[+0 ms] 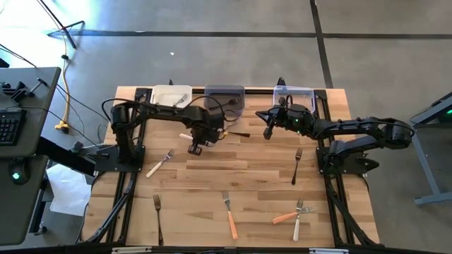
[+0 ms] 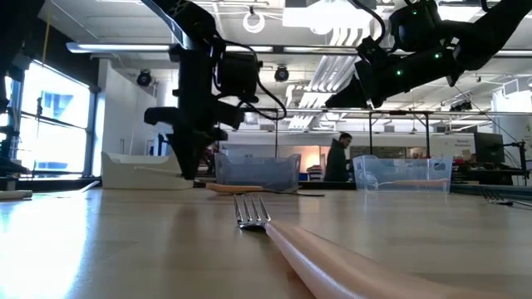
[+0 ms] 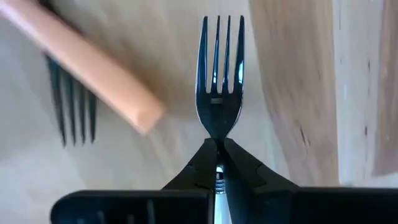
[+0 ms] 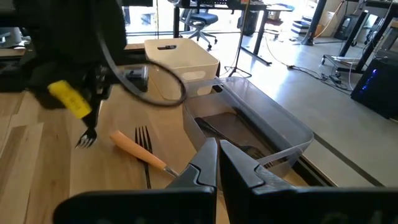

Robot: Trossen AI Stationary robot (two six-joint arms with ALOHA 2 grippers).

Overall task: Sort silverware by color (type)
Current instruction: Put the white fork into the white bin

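Wooden bench, silverware lot, one fork clenched in the left claw.

High view: left claw (image 1: 195, 147) hangs over the bench (image 1: 212, 183) near the white bin (image 1: 170, 96), grey bin (image 1: 224, 94) and clear bin (image 1: 295, 95) along the far edge; right claw (image 1: 268, 133) waits before the clear bin, clenched on nothing. Loose forks lie apart: a white-handled fork (image 1: 159, 164), two black forks (image 1: 158, 218) (image 1: 296, 165), an orange-handled fork (image 1: 229, 214), and an orange and white pair crossed (image 1: 296, 214).
Low view: left claw (image 2: 188, 170) is just above the bench; a fork (image 2: 283, 237) lies close to the camera.
Left wrist view: fingers (image 3: 202, 167) pinch the held fork (image 3: 220, 81) below its tines, above another orange-handled fork (image 3: 87, 62).
Right wrist view: right claw (image 4: 217, 158) is pressed together; that orange-handled fork (image 4: 138, 149) lies beside the grey bin (image 4: 249, 134).
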